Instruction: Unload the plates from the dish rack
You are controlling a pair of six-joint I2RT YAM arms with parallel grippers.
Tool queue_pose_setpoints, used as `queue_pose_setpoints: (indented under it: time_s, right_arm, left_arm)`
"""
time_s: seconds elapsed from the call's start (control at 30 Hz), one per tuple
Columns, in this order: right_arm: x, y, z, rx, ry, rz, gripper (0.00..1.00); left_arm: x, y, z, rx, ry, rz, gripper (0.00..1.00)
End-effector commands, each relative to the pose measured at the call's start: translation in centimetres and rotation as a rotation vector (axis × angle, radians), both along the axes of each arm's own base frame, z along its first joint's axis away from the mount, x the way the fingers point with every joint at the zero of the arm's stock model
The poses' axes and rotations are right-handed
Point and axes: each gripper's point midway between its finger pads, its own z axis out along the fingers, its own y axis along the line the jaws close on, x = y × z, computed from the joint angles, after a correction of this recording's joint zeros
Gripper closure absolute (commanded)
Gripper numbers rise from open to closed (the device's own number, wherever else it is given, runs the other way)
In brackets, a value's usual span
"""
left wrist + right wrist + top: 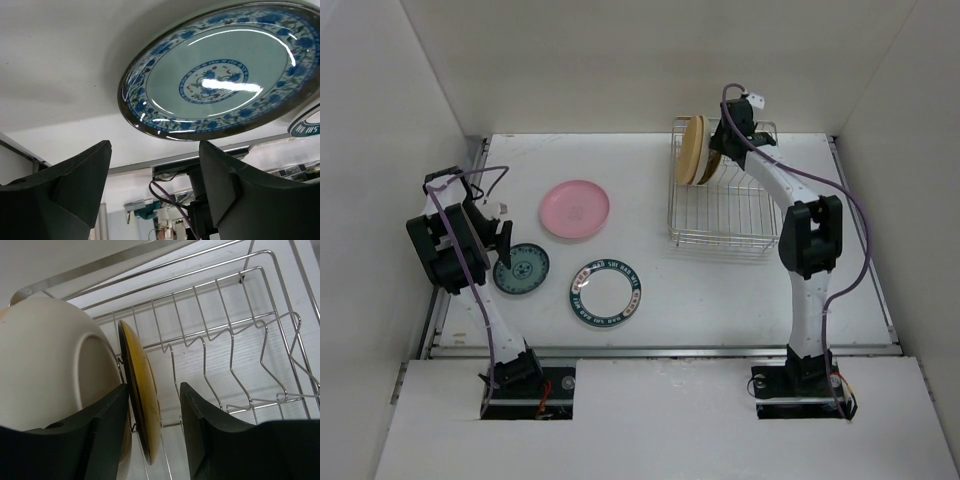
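Observation:
The dish rack [725, 215] stands at the back right with three plates upright at its left end. One is a large tan plate, one a large cream-white plate; the third is a smaller dark plate with a yellow face [710, 160] [142, 400]. My right gripper [720, 145] [154, 386] is open and straddles the dark plate's rim, with a gap on the right side. On the table lie a pink plate [575, 210], a white plate with a teal rim [606, 292] [307, 122] and a small blue-patterned plate [521, 270] [220, 75]. My left gripper [503, 248] [155, 180] is open and empty, just off that small plate's edge.
The rack's wire dividers [235, 360] to the right of the three plates hold nothing. White walls enclose the table on the left, back and right. A metal rail [660, 350] runs along the table's near edge.

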Motion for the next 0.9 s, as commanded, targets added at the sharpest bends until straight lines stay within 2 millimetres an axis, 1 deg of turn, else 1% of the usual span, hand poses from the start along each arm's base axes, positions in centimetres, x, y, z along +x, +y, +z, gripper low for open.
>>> queue_pose_setpoints:
  time_s: [0.0,0.07,0.1,0.13,0.2,0.27,0.3,0.33,0.37,0.4,0.43,0.47,0.5,0.53,0.57,0.6,0.63,0.67,0.7,0.73,0.77,0.8,0.83,0.87]
  right_arm:
    - [0.9,-1.3,4.2,0.017,-0.115,-0.083,0.49]
    - [0.7,-1.3,3.1,0.02,-0.101,-0.087,0.49]
    - [0.9,-1.0,2.1,0.022,-0.084,-0.075,0.5]
    - [0.9,-0.8,1.5,0.027,-0.073,-0.064,0.54]
    - [1.0,0.3,0.1,0.043,-0.042,-0.011,0.57]
    - [1.4,0.8,-1.2,0.053,-0.026,0.008,0.59]
    - [1.2,0.9,-1.5,0.054,-0.013,0.015,0.6]
    - [1.3,1.1,-2.0,0.057,-0.002,0.023,0.6]
    - [1.3,1.1,-2.0,0.065,-0.003,0.018,0.65]
    - [1.0,0.8,-1.6,0.058,-0.008,0.007,0.67]
    - [0.9,0.6,-1.6,0.054,-0.013,-0.001,0.7]
    - [0.9,0.6,0.0,0.063,-0.047,0.0,0.74]
    - [0.7,0.3,0.2,0.055,-0.048,-0.011,0.77]
    - [0.6,0.3,0.7,0.058,-0.057,-0.011,0.77]
    - [0.6,-0.3,1.5,0.054,-0.069,-0.016,0.83]
    - [0.6,-0.4,1.5,0.041,-0.067,-0.008,0.85]
    - [0.5,-1.0,2.8,0.021,-0.084,-0.029,0.88]
    - [0.5,-1.3,3.8,0.019,-0.104,-0.041,0.91]
    - [0.0,-1.7,4.9,-0.009,-0.11,-0.039,0.94]
    - [-0.4,-2.1,5.6,-0.026,-0.112,-0.042,0.96]
    - [-0.7,-2.5,6.8,-0.041,-0.131,-0.054,0.98]
    - [-1.3,-3.0,9.4,-0.044,-0.175,-0.063,0.99]
    - [-1.9,-3.4,10.4,-0.064,-0.186,-0.068,1.0]
    - [-2.4,-4.3,11.9,-0.082,-0.212,-0.1,1.0]
  left_arm:
    - [-0.4,0.2,2.4,0.046,-0.037,0.044,0.32]
    - [-0.1,0.3,3.3,0.063,-0.078,0.044,0.31]
    - [0.0,0.1,3.6,0.06,-0.089,0.055,0.31]
    - [0.0,0.2,3.8,0.063,-0.098,0.055,0.31]
    - [0.3,0.2,4.8,0.078,-0.13,0.065,0.31]
    - [0.3,0.0,5.6,0.078,-0.148,0.078,0.3]
    - [0.5,0.1,6.7,0.089,-0.177,0.079,0.3]
    - [0.3,-0.2,7.4,0.083,-0.186,0.08,0.3]
    - [0.5,-0.2,8.1,0.084,-0.213,0.081,0.29]
    - [0.5,-0.4,8.9,0.082,-0.235,0.082,0.26]
    - [0.5,-0.7,10.0,0.084,-0.274,0.083,0.25]
    - [0.5,-0.7,10.8,0.093,-0.297,0.083,0.23]
    - [0.8,-0.8,11.6,0.094,-0.328,0.083,0.22]
    - [0.7,-1.1,12.4,0.102,-0.354,0.073,0.22]
    - [0.4,-1.2,12.8,0.104,-0.357,0.082,0.22]
    - [0.5,-1.7,13.1,0.105,-0.369,0.067,0.22]
    - [0.4,-2.0,13.4,0.108,-0.381,0.058,0.22]
    - [0.1,-2.6,14.2,0.103,-0.401,0.047,0.22]
    - [0.2,-3.2,14.5,0.094,-0.417,0.034,0.22]
    - [0.1,-3.9,14.9,0.064,-0.429,0.035,0.22]
    - [0.0,-4.3,15.5,0.052,-0.456,0.034,0.22]
    - [-0.3,-4.7,15.8,0.033,-0.457,0.035,0.21]
    - [-0.5,-5.3,16.4,0.005,-0.47,0.035,0.2]
    - [-0.7,-5.9,16.6,-0.008,-0.474,0.026,0.19]
